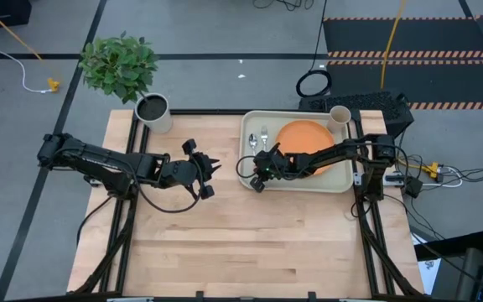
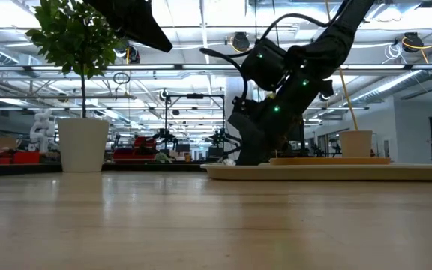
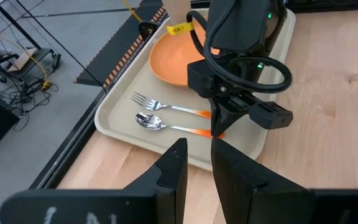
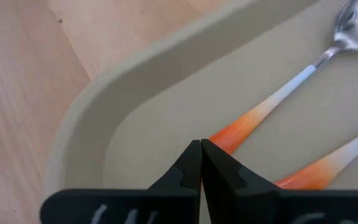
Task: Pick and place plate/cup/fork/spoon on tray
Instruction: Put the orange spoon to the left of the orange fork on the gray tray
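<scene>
Overhead, the right gripper (image 1: 258, 174) hangs low in the tray (image 1: 340, 185) beside the plate (image 1: 302, 134), while up close its fingers (image 4: 191, 163) are pressed together just short of the spoon (image 4: 291, 92), and the left gripper (image 3: 194, 163) sits slightly parted over bare table

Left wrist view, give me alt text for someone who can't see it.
The right gripper reaches down over the spoon handle on a beige tray, beside a fork and an orange plate. The left gripper hovers in front over the wooden table.
</scene>
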Action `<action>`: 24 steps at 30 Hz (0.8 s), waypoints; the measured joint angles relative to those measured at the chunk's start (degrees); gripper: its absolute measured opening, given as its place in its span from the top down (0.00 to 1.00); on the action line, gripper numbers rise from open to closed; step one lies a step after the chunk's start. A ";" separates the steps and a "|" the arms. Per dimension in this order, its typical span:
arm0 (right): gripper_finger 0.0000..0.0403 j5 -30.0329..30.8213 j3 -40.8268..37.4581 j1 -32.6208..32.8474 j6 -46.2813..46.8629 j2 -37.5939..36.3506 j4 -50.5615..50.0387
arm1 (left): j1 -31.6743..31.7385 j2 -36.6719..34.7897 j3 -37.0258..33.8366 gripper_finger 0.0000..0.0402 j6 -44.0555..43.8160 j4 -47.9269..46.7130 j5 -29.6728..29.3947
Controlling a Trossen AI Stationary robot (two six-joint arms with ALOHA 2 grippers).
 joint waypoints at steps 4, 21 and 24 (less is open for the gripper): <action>1.00 -0.02 0.00 0.17 0.09 0.00 -0.05 | 0.00 0.00 0.00 0.81 0.03 0.00 0.00; 1.00 -0.09 0.00 -1.23 0.21 0.00 1.92 | 0.00 0.00 0.00 0.81 -0.10 0.07 0.00; 1.00 0.05 0.00 -1.67 -0.02 0.00 1.93 | 0.00 0.00 0.00 0.81 -0.10 0.07 0.00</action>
